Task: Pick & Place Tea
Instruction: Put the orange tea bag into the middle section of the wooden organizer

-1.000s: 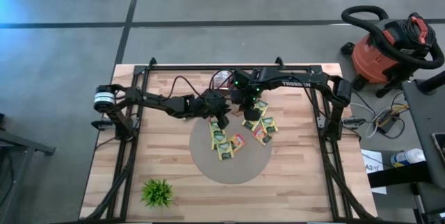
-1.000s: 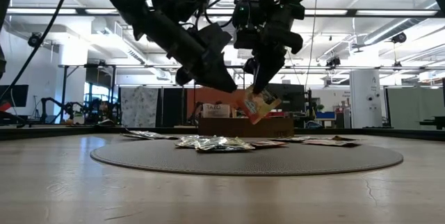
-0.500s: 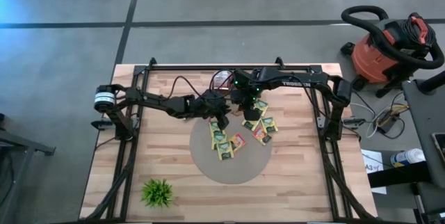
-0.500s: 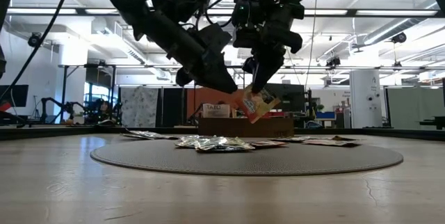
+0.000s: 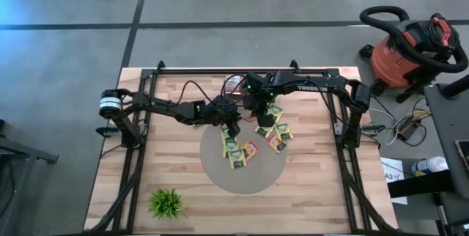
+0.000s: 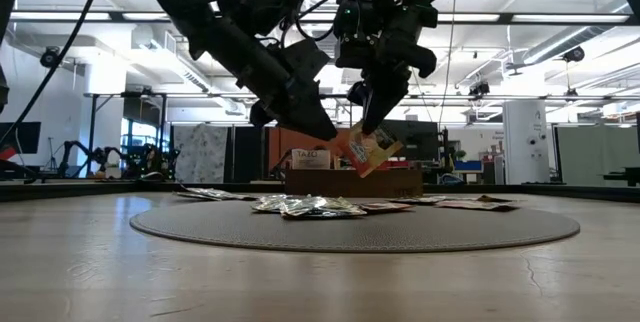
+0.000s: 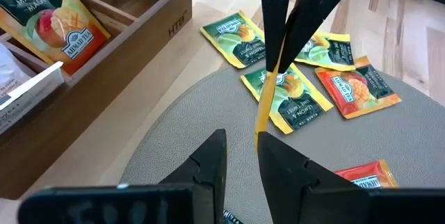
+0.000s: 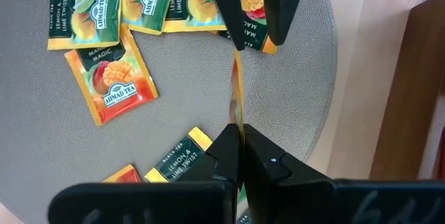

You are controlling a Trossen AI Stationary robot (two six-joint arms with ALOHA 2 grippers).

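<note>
Several flat tea sachets (image 5: 236,152) lie scattered on the round grey mat (image 5: 245,181); most are yellow-green and a few are orange. One orange sachet (image 6: 372,150) hangs above the mat, with my right gripper (image 8: 238,137) shut on it. My left gripper (image 7: 240,147) is open and reaches in slanting down from the table's left. Its two fingers stand close by the hanging sachet's left edge. My right gripper pinches the orange sachet's upper edge (image 8: 237,121) between its two fingers, which point steeply down from above. The sachet hangs tilted below them, clear of the mat. My left gripper has its fingers (image 8: 226,15) beside the sachet's left edge; I cannot tell whether they touch it.
A wooden compartment box (image 7: 132,12) stands beyond the mat's far edge, with a mango sachet (image 7: 59,22) in it. A small green plant (image 5: 166,202) stands at the table's near left. A shop vacuum (image 5: 410,45) stands on the floor off the table's right.
</note>
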